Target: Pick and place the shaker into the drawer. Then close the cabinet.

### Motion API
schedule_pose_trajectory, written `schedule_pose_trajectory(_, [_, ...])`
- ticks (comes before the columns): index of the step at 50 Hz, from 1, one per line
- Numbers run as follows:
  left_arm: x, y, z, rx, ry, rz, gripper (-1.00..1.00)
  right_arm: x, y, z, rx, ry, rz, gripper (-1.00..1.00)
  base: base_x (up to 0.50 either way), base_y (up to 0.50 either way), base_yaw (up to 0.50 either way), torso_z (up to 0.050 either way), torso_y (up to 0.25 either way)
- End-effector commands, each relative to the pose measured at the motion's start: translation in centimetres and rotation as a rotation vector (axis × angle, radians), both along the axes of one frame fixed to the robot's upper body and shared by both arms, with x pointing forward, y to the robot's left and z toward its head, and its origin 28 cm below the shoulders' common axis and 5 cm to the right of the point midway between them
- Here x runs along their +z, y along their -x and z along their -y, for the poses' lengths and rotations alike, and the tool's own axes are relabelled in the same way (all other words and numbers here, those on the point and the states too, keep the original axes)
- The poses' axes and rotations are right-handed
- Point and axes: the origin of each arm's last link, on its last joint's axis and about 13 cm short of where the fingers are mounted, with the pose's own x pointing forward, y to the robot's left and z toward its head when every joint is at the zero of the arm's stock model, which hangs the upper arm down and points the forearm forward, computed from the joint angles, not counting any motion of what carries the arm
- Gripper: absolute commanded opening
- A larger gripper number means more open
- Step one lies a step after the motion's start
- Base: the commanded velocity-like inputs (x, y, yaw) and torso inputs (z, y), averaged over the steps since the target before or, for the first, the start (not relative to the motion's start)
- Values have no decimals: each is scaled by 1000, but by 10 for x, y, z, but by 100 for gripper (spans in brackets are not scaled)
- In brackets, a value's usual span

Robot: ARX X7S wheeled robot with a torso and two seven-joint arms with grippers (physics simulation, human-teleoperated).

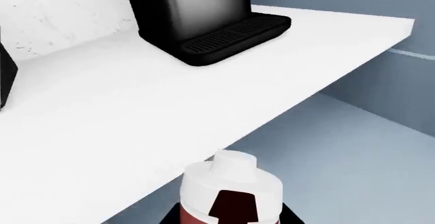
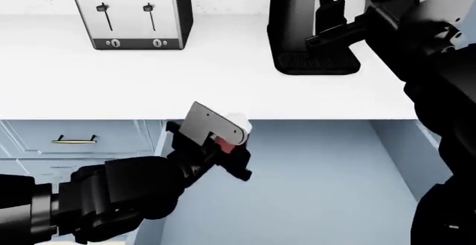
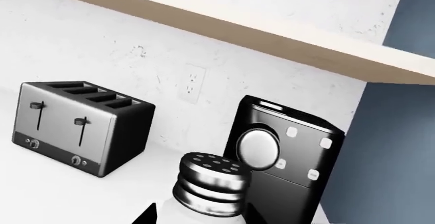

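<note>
The shaker (image 3: 207, 183), clear glass with a perforated silver cap, stands upright between the dark fingers of my right gripper (image 3: 217, 216), which is shut on it. That arm is raised at the far right, in front of the coffee machine (image 2: 312, 28); in the head view the shaker's whitish body shows at the gripper. The drawer (image 2: 320, 184) is pulled open below the counter edge, its light blue floor bare. My left gripper (image 2: 227, 139) hangs over the drawer's left part, shut on a red paper cup (image 1: 231, 188) with a white lid. The cabinet (image 2: 74, 139) shows a brass-handled front at left.
The white counter (image 2: 223, 83) carries a silver four-slot toaster (image 2: 134, 14) at the back left and the black coffee machine at the back right. A wooden shelf (image 3: 272, 35) runs along the wall above. The drawer's right wall (image 2: 394, 145) is close to my right arm.
</note>
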Motion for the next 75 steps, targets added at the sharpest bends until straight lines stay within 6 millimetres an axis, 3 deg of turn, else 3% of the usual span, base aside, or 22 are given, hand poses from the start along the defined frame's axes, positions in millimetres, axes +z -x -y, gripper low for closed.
schedule_pose_trajectory(1, [-34,-1,3,-80,-126,-149,-100,19,22,9,-53,9,71,-100,0,0,0,0,0])
schedule_pose_trajectory(9, [-68,-5,6,-82,-216,-238,-100,15,30,10,-58,3,73,-100,0,0,0,0,0])
schedule_pose_trajectory(19, [-69,4,11,-111,-238,-235,-100,7,32,8,-53,4,52,-100,0,0,0,0,0])
schedule_pose_trajectory(20, [-63,3,11,-103,-231,-223,100,7,32,8,-53,5,50,-100,0,0,0,0,10])
schedule_pose_trajectory(26, [-36,4,10,-83,-147,-166,100,3,32,7,-42,12,31,-100,0,0,0,0,0])
schedule_pose_trajectory(36, [40,13,-7,-28,-13,29,100,-14,38,11,32,115,-165,-100,0,0,0,0,0])
schedule_pose_trajectory(42, [66,28,-20,-19,31,104,100,-14,38,18,13,162,-229,-100,0,0,0,0,0])
schedule_pose_trajectory(56, [76,42,-42,63,74,157,100,-43,22,28,29,257,-448,-100,0,0,0,0,0])
schedule_pose_trajectory(75, [79,50,-43,84,113,181,100,-152,-14,6,150,300,-753,-100,0,0,0,0,0])
